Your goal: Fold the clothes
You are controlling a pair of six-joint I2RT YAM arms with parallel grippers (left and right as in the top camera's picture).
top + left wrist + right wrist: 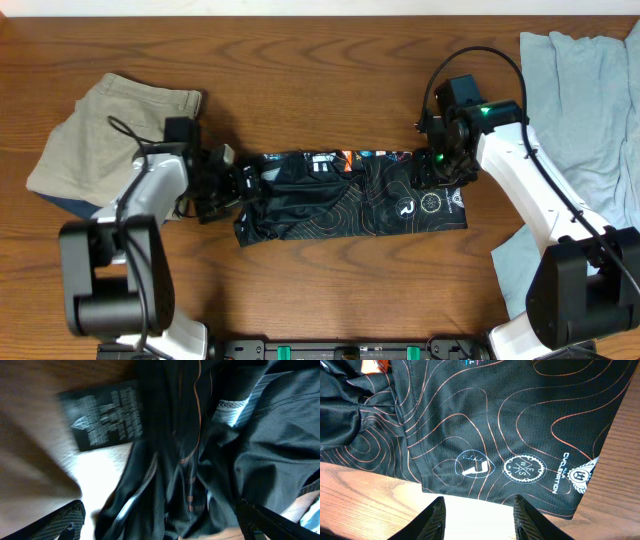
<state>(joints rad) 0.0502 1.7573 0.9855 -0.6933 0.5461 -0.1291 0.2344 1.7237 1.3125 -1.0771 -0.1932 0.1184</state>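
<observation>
Lying across the middle of the overhead frame, the black jersey (pixel 350 195) is already a long flat band, so the lengthwise folds look done. Its left end is bunched and rumpled, while the right end with the white logos sits flat. By my judgement, what is left is smoothing that left end and folding the band across into a compact packet.

The left gripper (pixel 240 186) sits at the bunched end, fingers spread wide over the cloth and pinching nothing. The right gripper (pixel 440 172) is at the upper right corner, fingers apart and empty.

Count: 1 jersey, 2 grippers, 1 pair of folded khaki shorts (pixel 110 135) at upper left, and 1 pale blue garment (pixel 580 110) at the right edge, all on 1 wooden table (pixel 300 60).
</observation>
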